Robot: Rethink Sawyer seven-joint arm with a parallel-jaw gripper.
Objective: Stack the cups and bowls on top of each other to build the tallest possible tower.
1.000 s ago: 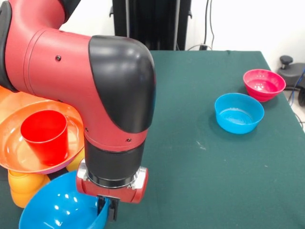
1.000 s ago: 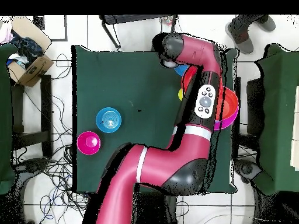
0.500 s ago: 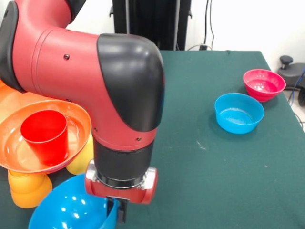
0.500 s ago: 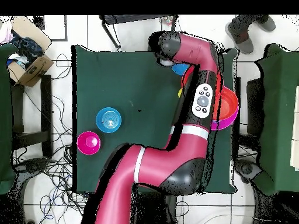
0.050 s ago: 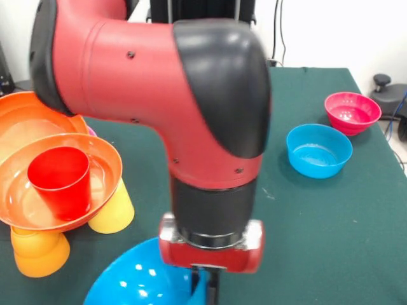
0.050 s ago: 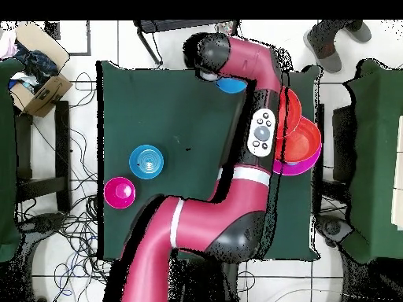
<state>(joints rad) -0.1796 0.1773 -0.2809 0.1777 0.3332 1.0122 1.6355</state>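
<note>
My gripper [image 5: 205, 291] hangs at the bottom edge of the front view, shut on the right rim of the large blue bowl [image 5: 137, 283]. From overhead that bowl [image 6: 231, 85] peeks out beside the wrist, which hides the gripper. At the left a red cup [image 5: 60, 181] stands in an orange-red bowl [image 5: 95, 162], which rests on an upturned yellow cup [image 5: 114, 210] and an orange cup [image 5: 39, 252]. A second orange-red bowl [image 5: 22, 121] lies behind it. A small blue bowl [image 5: 318, 150] and a small magenta bowl [image 5: 351, 112] sit apart at the right.
The green table [image 5: 305, 229] ends just below the held bowl. In the overhead view a pink bowl [image 6: 296, 167] shows under the orange-red bowls [image 6: 301, 135]. A cardboard box [image 6: 38, 79] and cables lie on the floor. A person's feet [image 6: 334, 39] stand beyond the table.
The arm has swung to the right in the front view, carrying the large blue bowl away from the orange stack. The yellow cup now shows in full.
</note>
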